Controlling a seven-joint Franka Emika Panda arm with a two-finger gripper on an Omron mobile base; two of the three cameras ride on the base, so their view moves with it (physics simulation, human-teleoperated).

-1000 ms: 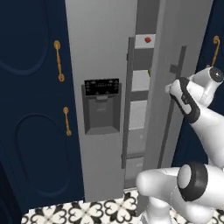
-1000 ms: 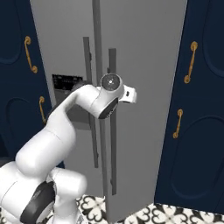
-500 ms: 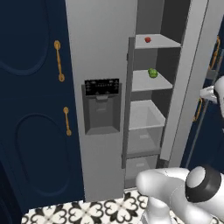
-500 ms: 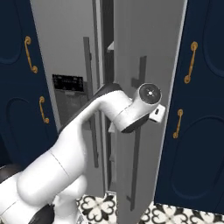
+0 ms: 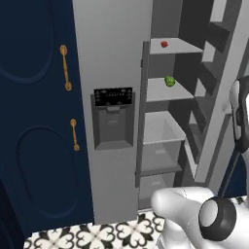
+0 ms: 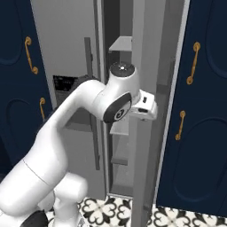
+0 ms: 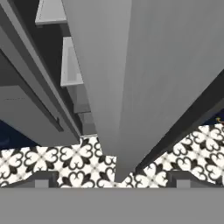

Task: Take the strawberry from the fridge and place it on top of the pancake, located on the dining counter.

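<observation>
- Your strawberry [image 5: 164,44] sits on the top shelf [image 5: 176,46] of the open fridge [image 5: 116,63], near the shelf's middle, small and red against the pale grey.
- One shelf below it you see a green rounded item [image 5: 169,80], slightly larger, resting near the middle of its shelf [image 5: 160,92].
- Under those two shelves you have two clear drawers [image 5: 158,156].
- The right fridge door [image 5: 221,97] stands swung open, with its inner racks facing the shelves; the left door carries the black dispenser panel [image 5: 113,118].
- Your hand [image 7: 112,177] is spread wide, holding nothing; in the hand view its two dark tips stand far apart, either side of the grey door edge [image 7: 127,87], with patterned floor tiles [image 7: 57,157] beyond.
- In the right base view your arm's wrist [image 6: 122,97] is level with the door's edge, well below the strawberry's shelf.
- Navy cabinets with gold handles [image 5: 64,68] flank the fridge on both sides.
</observation>
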